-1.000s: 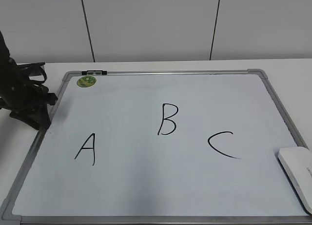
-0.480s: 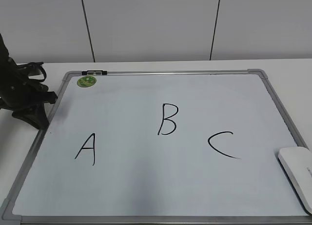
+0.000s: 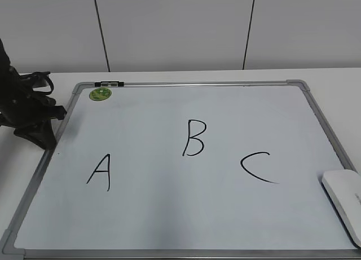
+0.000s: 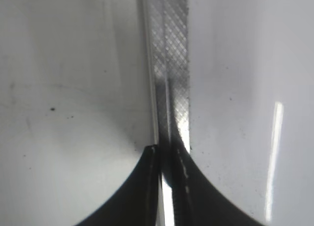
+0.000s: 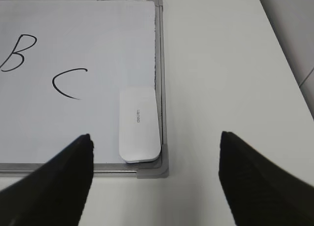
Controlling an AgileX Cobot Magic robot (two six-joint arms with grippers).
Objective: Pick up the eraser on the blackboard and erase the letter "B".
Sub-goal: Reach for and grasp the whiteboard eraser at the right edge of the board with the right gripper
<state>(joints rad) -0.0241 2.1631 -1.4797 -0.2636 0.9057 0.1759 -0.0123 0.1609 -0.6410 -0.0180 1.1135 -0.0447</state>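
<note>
The blackboard (image 3: 169, 209) is a white board with a grey frame lying flat on the table. The black letter "B" (image 3: 194, 137) is at its middle and also shows in the right wrist view (image 5: 14, 52). The white eraser (image 3: 344, 206) lies on the board's near right corner, against the frame. In the right wrist view the eraser (image 5: 139, 124) lies below and ahead of my right gripper (image 5: 155, 134), which is wide open and empty above that corner. My left gripper (image 3: 49, 122) is shut and empty at the board's left frame (image 4: 169, 49).
A black "A" (image 3: 100, 172) is left of the "B" and a black "C" (image 3: 256, 167) right of it. A round green magnet (image 3: 100, 93) and a small black clip (image 3: 108, 83) sit at the far left corner. White table surrounds the board.
My left gripper has closed at the board's left edge. The eraser and the letters are unchanged.
</note>
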